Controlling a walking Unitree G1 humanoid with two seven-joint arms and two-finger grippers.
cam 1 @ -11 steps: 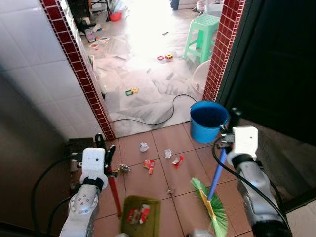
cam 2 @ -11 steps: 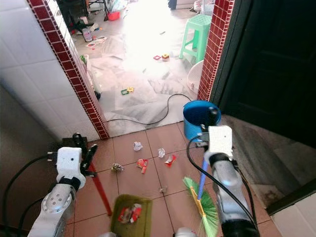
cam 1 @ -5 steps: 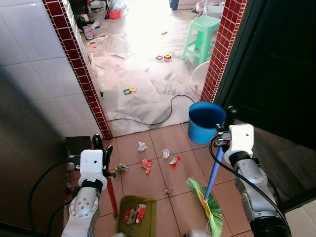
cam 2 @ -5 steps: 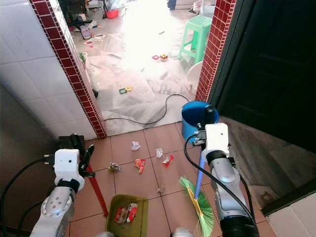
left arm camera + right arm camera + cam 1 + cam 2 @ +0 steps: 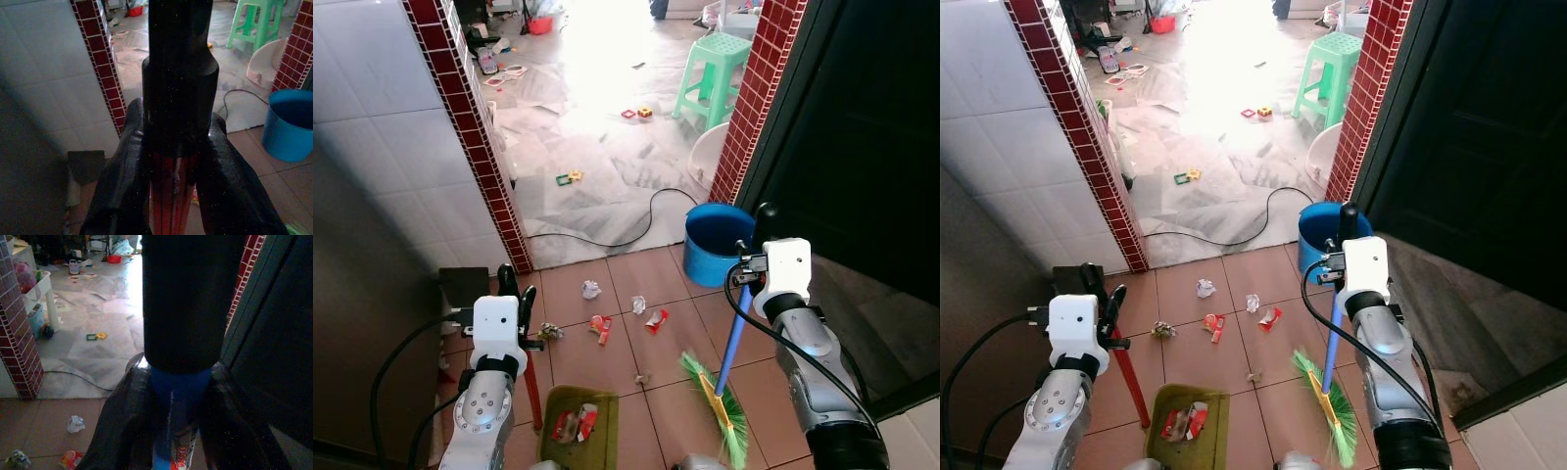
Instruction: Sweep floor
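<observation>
My right gripper is shut on the blue handle of a broom, whose green bristles rest on the terracotta tiles at the lower right. In the right wrist view both fingers clamp that blue handle. My left gripper is shut on the red handle of an olive dustpan, which lies on the floor with a red wrapper inside. Scattered between the two tools lie white paper scraps, red wrappers and a small crumb.
A blue bucket stands by the right brick pillar, just beyond the broom. A black cable curves across the doorway. Past it are a grey floor with toys, a green stool and a dark door on the right.
The whole picture has shifted a little, so the camera moved. Both grippers keep their holds, and broom, dustpan and litter lie much as before.
</observation>
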